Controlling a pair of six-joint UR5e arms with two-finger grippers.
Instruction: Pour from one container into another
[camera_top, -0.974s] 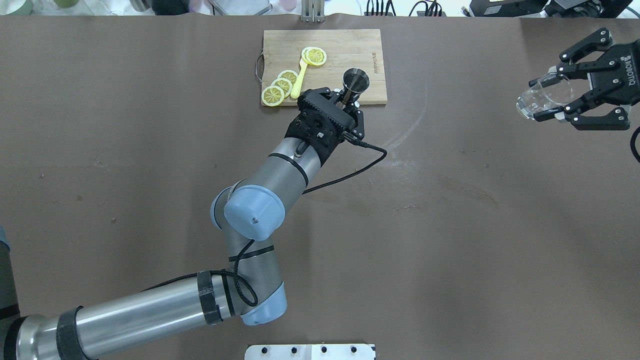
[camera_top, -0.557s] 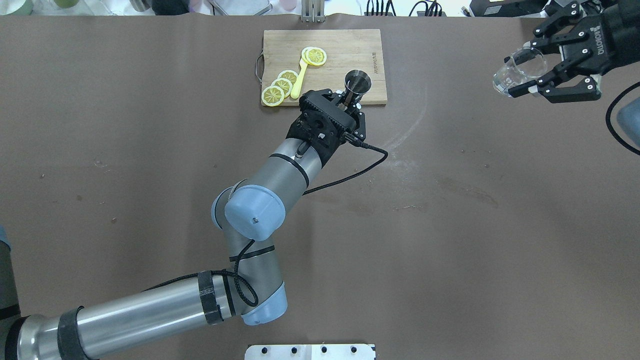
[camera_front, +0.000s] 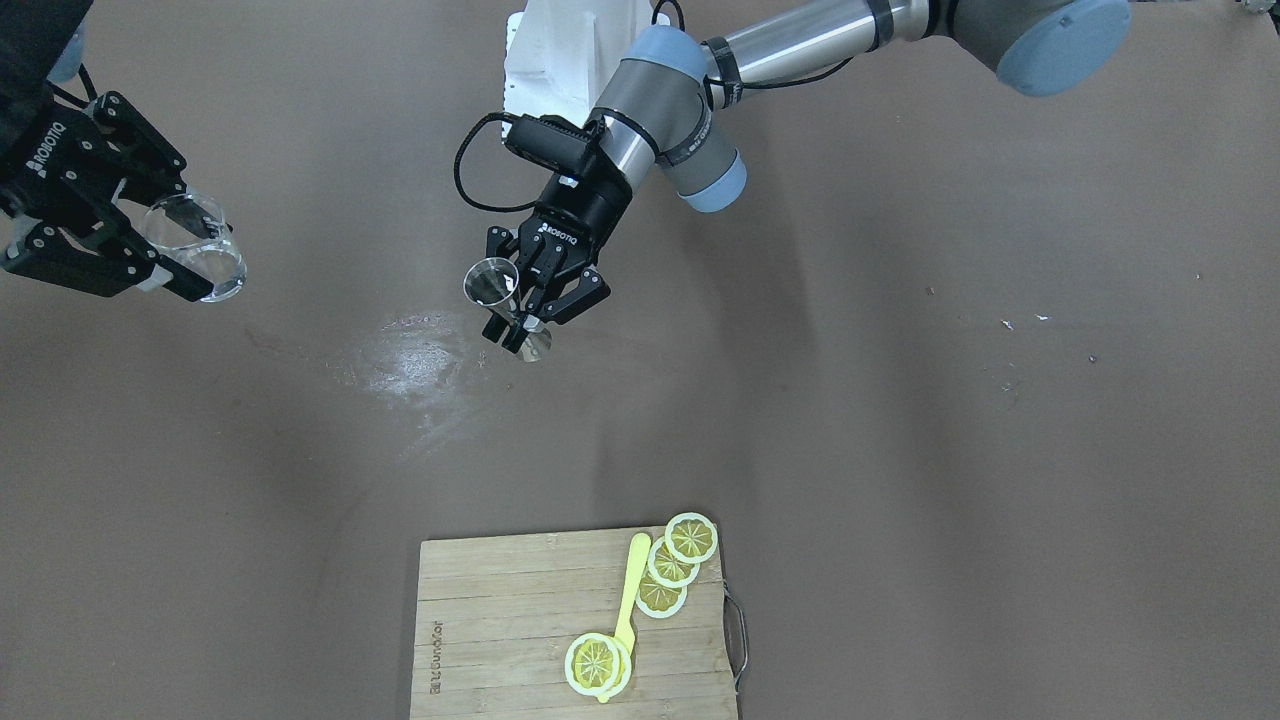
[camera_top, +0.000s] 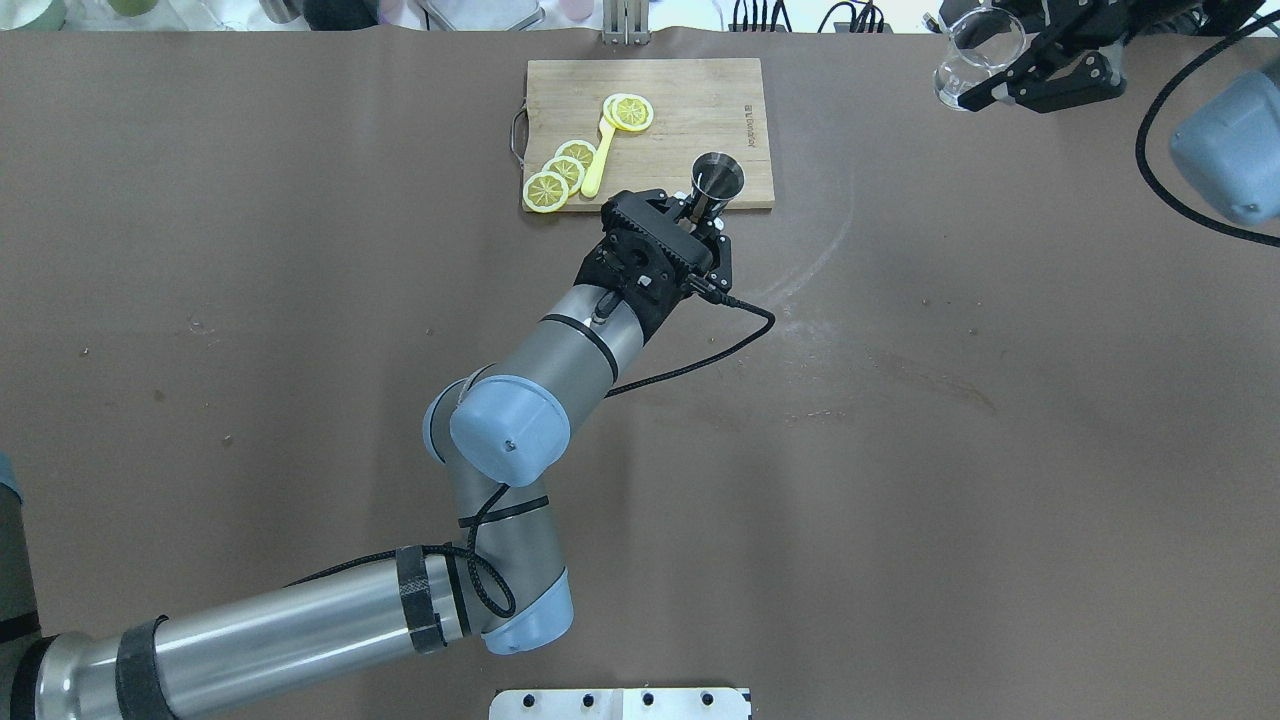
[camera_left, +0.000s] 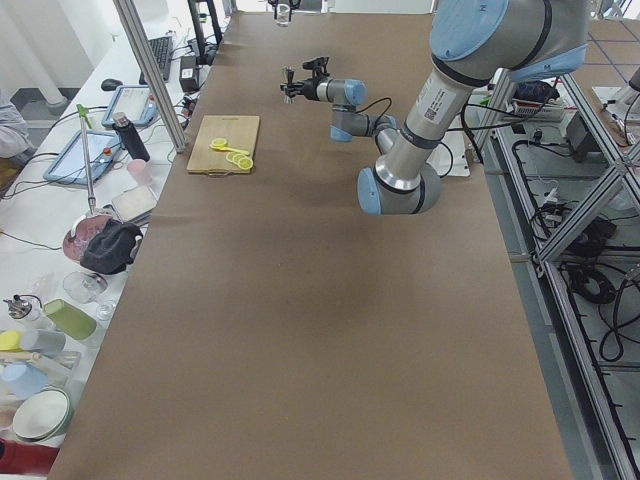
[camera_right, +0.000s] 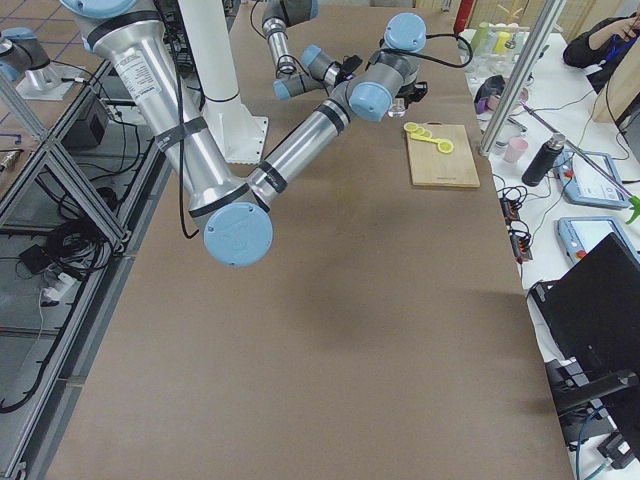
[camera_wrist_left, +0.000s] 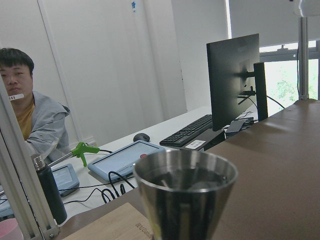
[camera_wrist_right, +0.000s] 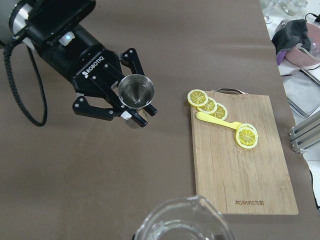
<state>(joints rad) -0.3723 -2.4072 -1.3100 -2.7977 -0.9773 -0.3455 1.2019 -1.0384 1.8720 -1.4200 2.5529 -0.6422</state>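
The right tool (camera_top: 992, 58), pinching the clear glass cup (camera_top: 962, 75), has swung into the overhead view's upper right corner, still well apart from the steel jigger (camera_top: 717, 180) clamped in the left tool (camera_top: 702, 213) at upper centre, so pouring waits

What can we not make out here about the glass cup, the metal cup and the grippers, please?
Glass cup: contents unclear in every view; right wrist view's bottom edge shows only its rim.
Metal cup: fill level unclear, dark reflections; left wrist view cuts off its lower half.
Right gripper: cut off by overhead view's top edge.
Side views: both cups too small.
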